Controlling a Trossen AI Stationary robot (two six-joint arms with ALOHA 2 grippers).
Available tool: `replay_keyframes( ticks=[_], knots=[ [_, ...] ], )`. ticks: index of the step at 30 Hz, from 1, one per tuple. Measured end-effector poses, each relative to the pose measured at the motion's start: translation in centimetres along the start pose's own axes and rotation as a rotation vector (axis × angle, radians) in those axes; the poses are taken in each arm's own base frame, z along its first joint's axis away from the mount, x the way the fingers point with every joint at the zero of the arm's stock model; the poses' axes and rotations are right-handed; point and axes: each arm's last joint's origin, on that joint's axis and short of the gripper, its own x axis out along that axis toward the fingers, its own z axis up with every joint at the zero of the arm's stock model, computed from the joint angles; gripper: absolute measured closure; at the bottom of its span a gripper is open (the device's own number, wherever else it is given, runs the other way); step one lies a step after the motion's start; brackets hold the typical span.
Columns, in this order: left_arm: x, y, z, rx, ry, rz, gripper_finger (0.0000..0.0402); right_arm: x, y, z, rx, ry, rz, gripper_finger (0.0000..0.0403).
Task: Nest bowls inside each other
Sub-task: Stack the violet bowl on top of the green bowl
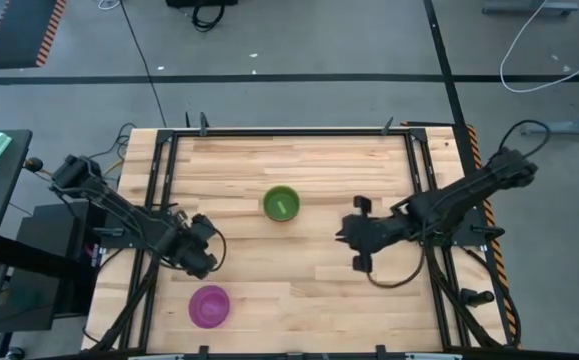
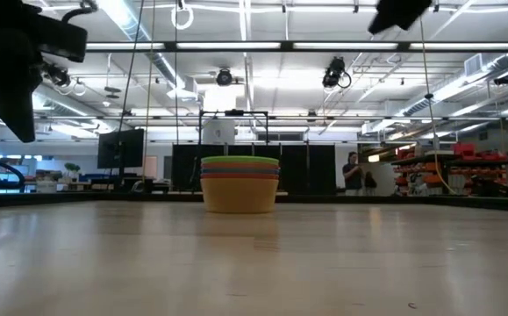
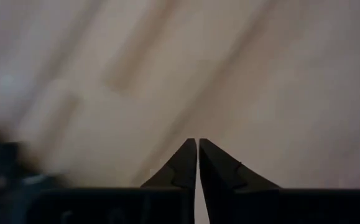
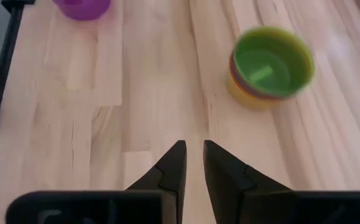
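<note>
A nested stack of bowls (image 1: 280,204) stands upright near the table's middle, resting on its base. The green bowl is on top, and in the low view the stack (image 2: 239,184) shows orange and yellow rims beneath. A single purple bowl (image 1: 209,306) sits on its base near the near edge. My left gripper (image 1: 209,262) hovers just above and beyond the purple bowl, and its fingers (image 3: 197,149) are shut on nothing. My right gripper (image 1: 345,238) hangs right of the stack, its fingers (image 4: 194,149) a narrow gap apart. It faces the stack (image 4: 271,65) and the purple bowl (image 4: 82,7).
Black rails (image 1: 159,200) run along the left and right sides of the wooden table (image 1: 299,280). Bare wood lies between the stack and the purple bowl. In the low view a person (image 2: 352,172) stands far off in the room behind.
</note>
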Motion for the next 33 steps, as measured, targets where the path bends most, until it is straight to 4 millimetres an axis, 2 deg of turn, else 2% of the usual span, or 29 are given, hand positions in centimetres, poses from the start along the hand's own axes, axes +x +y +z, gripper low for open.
replay_keyframes(
  ticks=[7, 12, 16, 23, 29, 33],
  knots=[
    [-0.9, -1.1, 0.2, -0.02, 0.074, -0.294, 0.0381, 0.2, -1.3, -4.4, 0.136, 0.04, -0.008, 0.034],
    [-1.1, -1.7, 0.0, -0.044, 0.194, -0.405, 0.0391, 0.9, -0.5, -6.5, 0.182, 0.074, 0.005, 0.034],
    [-1.5, -2.4, -0.3, -0.062, 0.225, -0.474, 0.039, 1.3, 0.4, -7.5, 0.193, 0.086, 0.0, 0.034],
    [-1.6, -3.5, -1.7, -0.058, 0.258, -0.481, 0.0385, 2.1, 1.6, -9.1, 0.17, 0.074, -0.067, 0.034],
    [-1.2, -4.1, -2.4, -0.074, 0.287, -0.458, 0.0392, 2.8, 1.3, -10.5, 0.188, 0.071, -0.115, 0.034],
    [-1.1, -4.4, -2.5, -0.091, 0.307, -0.461, 0.0378, 3.2, 1.1, -11.1, 0.207, 0.081, -0.128, 0.0339]
  ],
)
